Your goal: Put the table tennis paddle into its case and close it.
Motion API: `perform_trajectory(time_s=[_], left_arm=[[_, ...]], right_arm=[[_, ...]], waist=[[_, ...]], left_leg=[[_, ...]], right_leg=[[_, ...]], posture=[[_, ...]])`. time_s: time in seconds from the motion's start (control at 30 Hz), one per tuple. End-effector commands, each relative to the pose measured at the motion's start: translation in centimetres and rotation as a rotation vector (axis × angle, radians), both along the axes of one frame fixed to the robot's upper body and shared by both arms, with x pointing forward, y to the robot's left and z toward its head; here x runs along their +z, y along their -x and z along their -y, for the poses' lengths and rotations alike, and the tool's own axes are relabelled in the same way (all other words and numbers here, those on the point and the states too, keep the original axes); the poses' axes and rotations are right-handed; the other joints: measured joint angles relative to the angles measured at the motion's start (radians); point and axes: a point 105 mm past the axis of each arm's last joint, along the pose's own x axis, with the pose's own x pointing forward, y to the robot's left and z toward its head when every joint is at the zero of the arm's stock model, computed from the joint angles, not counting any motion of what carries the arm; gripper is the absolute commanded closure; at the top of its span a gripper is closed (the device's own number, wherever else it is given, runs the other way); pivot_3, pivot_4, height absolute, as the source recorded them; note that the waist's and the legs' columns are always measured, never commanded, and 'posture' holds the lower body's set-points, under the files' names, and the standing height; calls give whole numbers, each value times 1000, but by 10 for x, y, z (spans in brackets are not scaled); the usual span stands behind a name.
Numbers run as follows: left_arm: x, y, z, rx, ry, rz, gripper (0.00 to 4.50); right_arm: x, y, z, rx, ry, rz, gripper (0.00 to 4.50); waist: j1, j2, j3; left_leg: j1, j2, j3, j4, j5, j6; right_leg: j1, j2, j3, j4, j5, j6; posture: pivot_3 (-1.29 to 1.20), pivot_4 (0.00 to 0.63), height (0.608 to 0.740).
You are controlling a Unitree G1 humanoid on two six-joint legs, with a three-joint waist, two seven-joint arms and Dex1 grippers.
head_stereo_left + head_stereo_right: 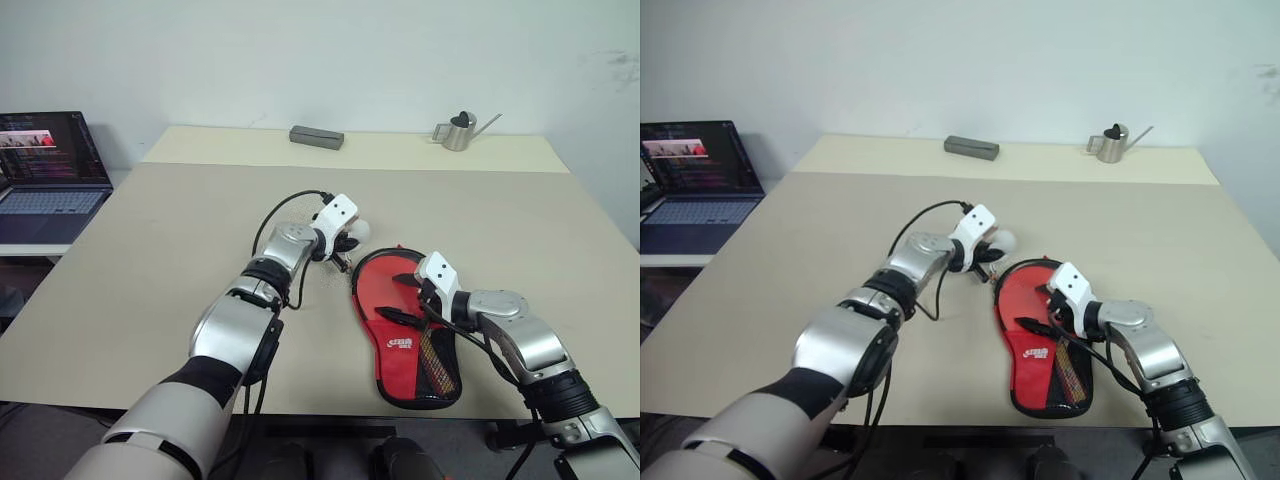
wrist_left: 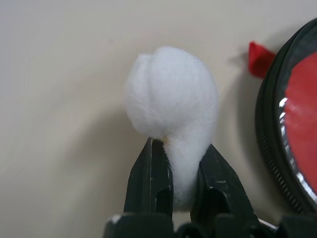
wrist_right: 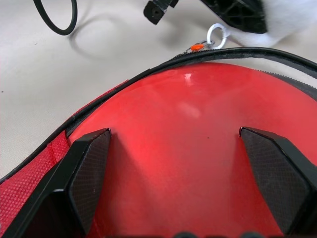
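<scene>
Paddle (image 3: 183, 148) lies in case (image 1: 400, 350); left claw (image 2: 173, 178) clamps pom-pom (image 2: 171, 94), right claw (image 3: 183, 173) apart. Next: zip shut.

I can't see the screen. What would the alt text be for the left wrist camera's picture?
Two black fingers pinch the base of a fluffy white pom-pom over a beige table. Beside it curves the black zip edge of the case, with the paddle showing glossy red inside.
</scene>
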Motion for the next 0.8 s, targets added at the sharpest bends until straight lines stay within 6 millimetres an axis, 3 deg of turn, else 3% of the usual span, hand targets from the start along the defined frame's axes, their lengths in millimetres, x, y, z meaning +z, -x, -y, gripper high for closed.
perform_trajectory(time_s=[0.03, 0.43, 0.8], left_arm=[[22, -5, 11, -21, -1, 83, 4376], [29, -12, 15, 20, -100, 197, 4376], [48, -14, 37, 17, -128, 334, 4376]], right_arm=[[-61, 19, 16, -54, 104, -233, 0], [-61, 25, 15, -27, 117, -248, 0], [-60, 30, 9, -20, 110, -252, 0]], waist=[[0, -1, -1], [1, -2, -4], [0, -3, -4]], left_leg=[[0, 0, 0, 0, 0, 0], [1, 0, 0, 0, 0, 0], [1, 0, 0, 0, 0, 0]], right_leg=[[0, 0, 0, 0, 0, 0], [0, 0, 0, 0, 0, 0], [0, 0, 0, 0, 0, 0]], posture=[[0, 150, 740], [0, 150, 740], [0, 150, 740]])
